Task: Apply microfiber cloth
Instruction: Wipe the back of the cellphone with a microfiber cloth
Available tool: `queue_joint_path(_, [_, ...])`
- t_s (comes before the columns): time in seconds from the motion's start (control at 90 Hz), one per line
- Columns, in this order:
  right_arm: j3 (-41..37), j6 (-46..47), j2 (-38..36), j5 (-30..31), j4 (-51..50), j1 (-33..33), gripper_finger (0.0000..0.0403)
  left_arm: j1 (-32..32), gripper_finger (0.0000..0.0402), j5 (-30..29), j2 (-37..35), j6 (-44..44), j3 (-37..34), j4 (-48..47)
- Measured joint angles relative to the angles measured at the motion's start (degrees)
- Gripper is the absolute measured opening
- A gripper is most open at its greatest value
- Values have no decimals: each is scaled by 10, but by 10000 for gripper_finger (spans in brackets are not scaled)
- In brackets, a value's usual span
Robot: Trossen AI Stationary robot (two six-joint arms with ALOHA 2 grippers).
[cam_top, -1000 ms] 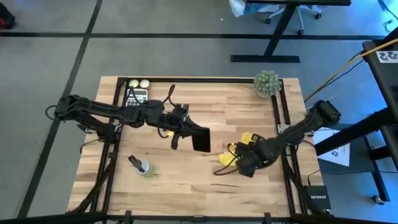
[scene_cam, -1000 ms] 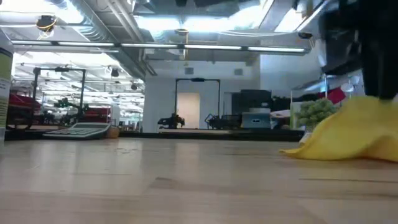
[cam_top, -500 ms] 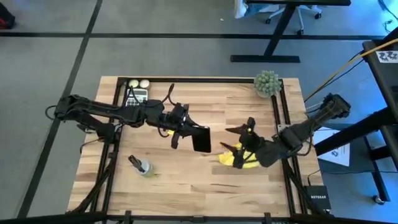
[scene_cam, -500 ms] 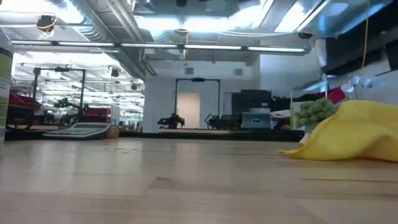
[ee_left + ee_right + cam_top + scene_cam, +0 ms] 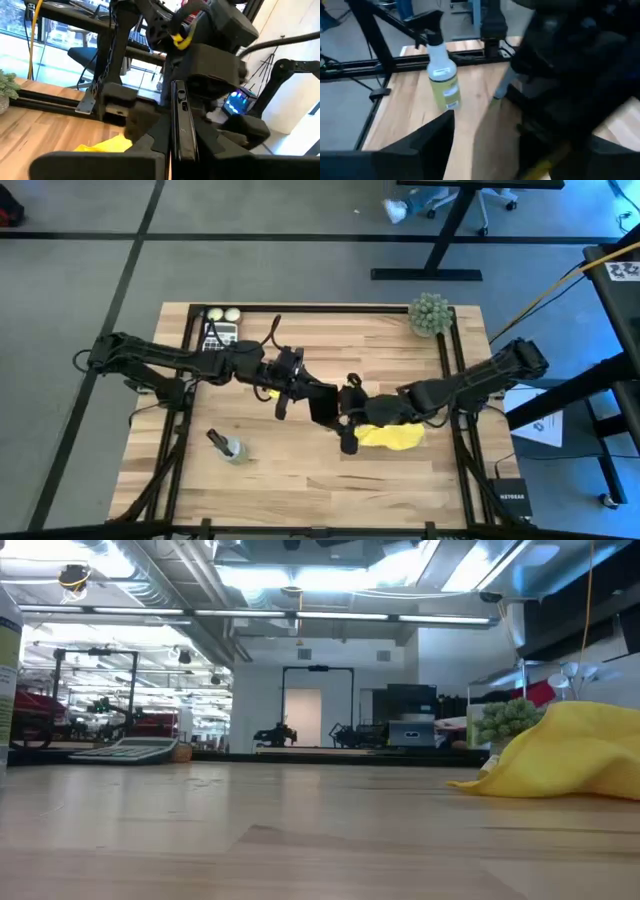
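The left claw [image 5: 300, 392] clamps the phone [image 5: 322, 405] upright for wiping; the right claw [image 5: 349, 420], fingers apart, sits beside it, the cloth [image 5: 392, 437] lying just behind.

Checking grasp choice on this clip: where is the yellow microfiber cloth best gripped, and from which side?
Probably the raised fold of the microfiber cloth, pinched from straight above. It lies crumpled on the table, and the low view shows a hump the fingers could close on. The right gripper is at its phone-side end.
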Motion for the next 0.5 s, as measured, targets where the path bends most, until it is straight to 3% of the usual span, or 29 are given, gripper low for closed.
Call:
queue_joint_path(0.089, [0, -23, 0, 14, -11, 0, 158, 0, 28, 0, 0, 11, 0, -1])
queue_joint_path(0.233, [0, -48, -3, 32, -36, 0, 30, 0, 31, 4, 0, 25, 0, -2])
queue_joint_path(0.5, [5, -5, -40, 62, -231, 0, 11, 6, 51, -32, 4, 92, 0, -84])
